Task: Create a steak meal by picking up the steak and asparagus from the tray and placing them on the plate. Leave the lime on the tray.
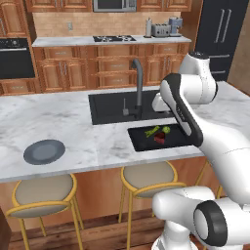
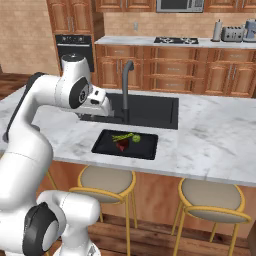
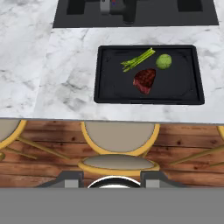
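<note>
The black tray (image 3: 113,87) lies on the marble counter in front of the sink. On it rest the dark red steak (image 3: 145,80), the green asparagus (image 3: 138,59) behind it, and the round lime (image 3: 164,61) at the right. The base views show the same tray (image 1: 144,142) (image 2: 106,144), steak (image 1: 159,138) (image 2: 122,145), asparagus (image 1: 152,131) (image 2: 121,136) and lime (image 1: 166,130) (image 2: 135,138). The grey plate (image 1: 44,151) sits far left on the counter. My gripper (image 3: 111,180) (image 2: 103,108) hangs open and holds nothing, high above the counter and well clear of the tray.
A black sink basin (image 1: 110,108) (image 2: 152,107) with a tall dark faucet (image 1: 138,83) (image 2: 125,85) lies just behind the tray. Yellow-framed stools (image 1: 146,178) (image 2: 210,200) stand under the counter's front edge. Bare marble stretches between tray and plate.
</note>
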